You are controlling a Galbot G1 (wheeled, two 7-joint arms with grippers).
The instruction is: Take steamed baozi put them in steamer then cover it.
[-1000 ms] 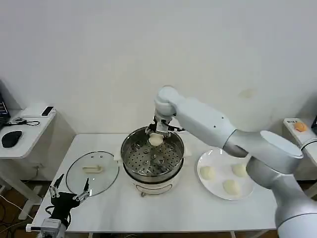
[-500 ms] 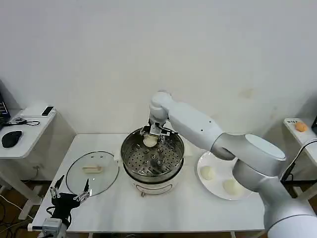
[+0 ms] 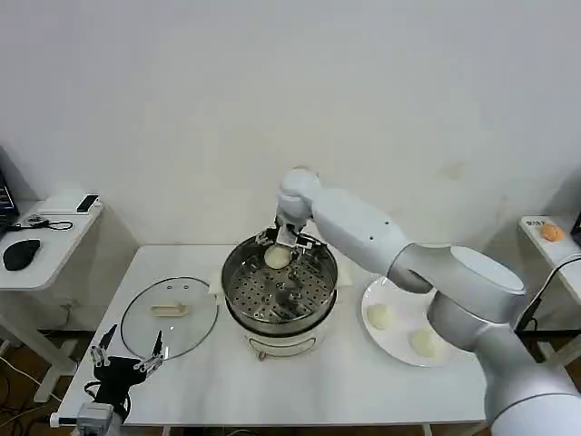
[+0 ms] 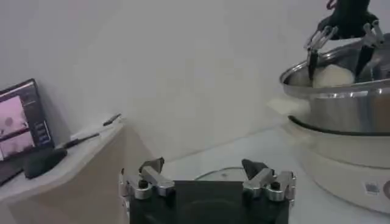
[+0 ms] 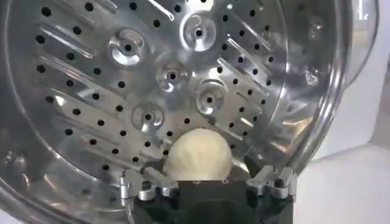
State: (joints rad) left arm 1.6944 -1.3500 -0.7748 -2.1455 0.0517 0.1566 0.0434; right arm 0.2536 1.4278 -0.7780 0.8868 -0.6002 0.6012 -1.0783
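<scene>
**Right arm over steamer, bun between open fingers**

White table (image 3: 300,381) against a plain white wall sets your scene in the head view.

Your right gripper (image 3: 280,250) sits at frame centre, reaching down into the back part of the steamer (image 3: 280,289). Its fingers are open around one steamed baozi (image 3: 277,258); in the right wrist view the bun (image 5: 198,159) sits between the two finger mounts, with the perforated tray (image 5: 152,85) beneath. Whether the bun touches the tray you cannot tell.

Moving outward: the steamer stands mid-table on its white base. To its right in the frame, a white plate (image 3: 381,341) holds two visible baozi (image 3: 380,316) (image 3: 422,341), partly screened by the arm. To the steamer's left lies the glass lid (image 3: 169,315), flat on the table, cream handle up.

Your left gripper (image 3: 125,356) hangs at lower left, off the table's near corner, fingers spread and empty. A small orange object (image 3: 550,232) rests on a side table at the right edge.
</scene>
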